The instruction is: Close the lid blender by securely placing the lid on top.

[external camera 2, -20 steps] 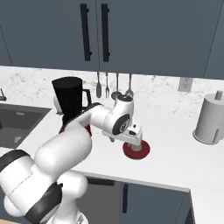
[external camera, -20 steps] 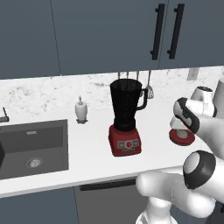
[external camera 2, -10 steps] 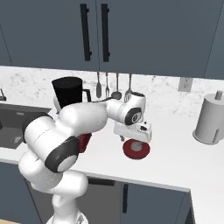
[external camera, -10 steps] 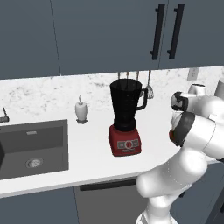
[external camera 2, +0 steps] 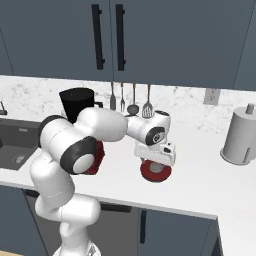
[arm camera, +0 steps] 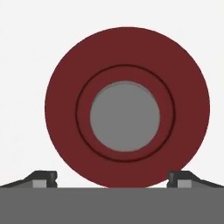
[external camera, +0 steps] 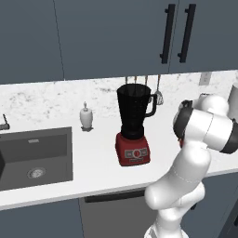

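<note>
The fingers (arm camera: 44, 177) stand wide open, empty, poised straight above the lid (arm camera: 127, 107), one tip each side of it. The lid lies flat on the table (external camera 2: 200, 170), well right of the blender (external camera: 135, 123). Closing off-centre on the grey knob (arm camera: 125, 117) could tip the lid or let it slip. The blender jar stands open-topped; it looks empty, though I cannot tell for certain.
</note>
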### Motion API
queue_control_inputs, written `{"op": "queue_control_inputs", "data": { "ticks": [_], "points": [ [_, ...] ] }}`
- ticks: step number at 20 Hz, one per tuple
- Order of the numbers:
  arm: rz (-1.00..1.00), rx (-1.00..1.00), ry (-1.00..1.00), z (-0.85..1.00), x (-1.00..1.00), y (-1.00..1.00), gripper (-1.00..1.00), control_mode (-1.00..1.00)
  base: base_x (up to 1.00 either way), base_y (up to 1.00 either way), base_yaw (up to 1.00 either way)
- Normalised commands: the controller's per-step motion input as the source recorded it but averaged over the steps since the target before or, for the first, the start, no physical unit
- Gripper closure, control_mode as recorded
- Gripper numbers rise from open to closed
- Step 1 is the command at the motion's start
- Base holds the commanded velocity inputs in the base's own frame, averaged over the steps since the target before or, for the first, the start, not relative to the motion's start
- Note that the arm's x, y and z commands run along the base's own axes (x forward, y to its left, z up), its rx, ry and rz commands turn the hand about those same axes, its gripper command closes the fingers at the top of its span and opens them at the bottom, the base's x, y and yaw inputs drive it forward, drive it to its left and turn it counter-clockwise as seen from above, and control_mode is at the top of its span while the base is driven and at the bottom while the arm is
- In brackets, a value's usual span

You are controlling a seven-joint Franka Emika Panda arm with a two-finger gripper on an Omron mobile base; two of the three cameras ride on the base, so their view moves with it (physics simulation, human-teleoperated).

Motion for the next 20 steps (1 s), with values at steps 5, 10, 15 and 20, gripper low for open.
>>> {"op": "queue_control_inputs", "data": {
  "ticks": [5, 10, 15, 20],
  "points": [
    [0.0, 0.0, 0.0, -0.27, 0.08, 0.0, -1.0, -1.0, 0.0, 0.0, 0.0],
    [0.0, 0.0, 0.0, -0.11, 0.09, 0.0, -1.0, -1.0, 0.0, 0.0, 0.0],
    [0.0, 0.0, 0.0, -0.12, 0.1, 0.0, -1.0, -1.0, 0.0, 0.0, 0.0],
    [0.0, 0.0, -0.03, -0.23, 0.21, 0.0, -1.0, -1.0, 0.0, 0.0, 0.0]
  ]
}}
